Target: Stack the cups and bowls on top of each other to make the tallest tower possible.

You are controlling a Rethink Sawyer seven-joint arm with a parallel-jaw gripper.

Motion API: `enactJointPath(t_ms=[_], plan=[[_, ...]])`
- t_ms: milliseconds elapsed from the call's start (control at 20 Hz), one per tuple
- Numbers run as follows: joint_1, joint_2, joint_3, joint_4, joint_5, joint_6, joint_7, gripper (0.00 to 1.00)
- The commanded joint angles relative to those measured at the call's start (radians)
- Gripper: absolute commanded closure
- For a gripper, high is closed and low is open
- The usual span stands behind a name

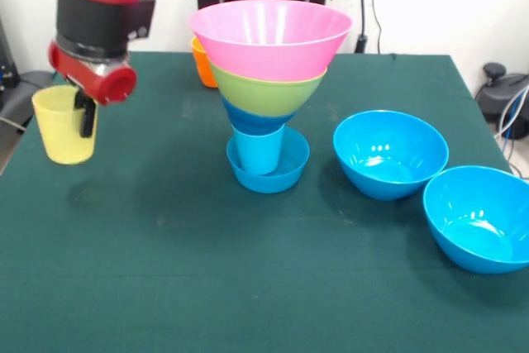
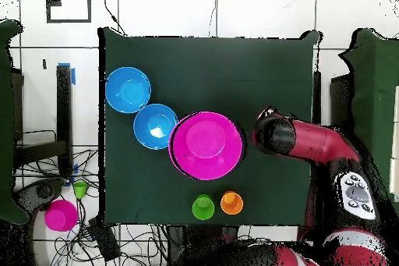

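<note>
Two large blue bowls sit closest to the front camera at lower right of the frame: one at the right edge (image 1: 481,218), the other (image 1: 390,153) just up-left of it, rims near or touching, both upright and empty. Overhead they show at upper left of the green table (image 2: 265,68).

Frame centre, front view: tower (image 1: 269,80). Bottom is a small blue bowl (image 1: 268,164) on the table, light blue cup (image 1: 259,150) standing in it, a blue bowl (image 1: 253,117) on that, then lime green bowl (image 1: 269,93), then big pink bowl (image 1: 270,36) on top, mouth up. Widens upward like a funnel. Overhead only the pink bowl shows, frame centre.

Orange cup (image 1: 202,62) partly hidden behind the tower in front view; overhead it stands at lower centre with a green cup (image 2: 203,207) just beside it on its left.

Arm (image 1: 99,14) enters from top left of the front frame, wrist pointing down, tilted a little. Gripper (image 1: 83,113) is closed on the rim wall of the yellow cup (image 1: 64,126), one dark finger (image 1: 87,120) visible outside the wall. Cup hangs upright, mouth up, clear of the table at the left edge. Overhead the arm reaches from lower right up toward centre right, wrist end just right of the pink bowl; yellow cup hidden under it.
</note>
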Motion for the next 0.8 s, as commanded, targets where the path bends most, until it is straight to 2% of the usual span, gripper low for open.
enactJointPath(t_ms=[50, 200, 550, 700, 800], plan=[[-0.037, -0.138, 0.22, 0.069, -0.002, 0.175, -0.26, 1.0], [-0.048, -0.173, 0.241, 0.087, -0.008, 0.195, -0.257, 1.0], [-0.009, -0.324, 0.231, 0.12, 0.002, 0.318, -0.235, 1.0], [-0.006, -0.371, 0.244, 0.113, 0.023, 0.426, -0.262, 1.0], [0.0, -0.4, 0.248, 0.1, 0.039, 0.544, -0.286, 1.0]])
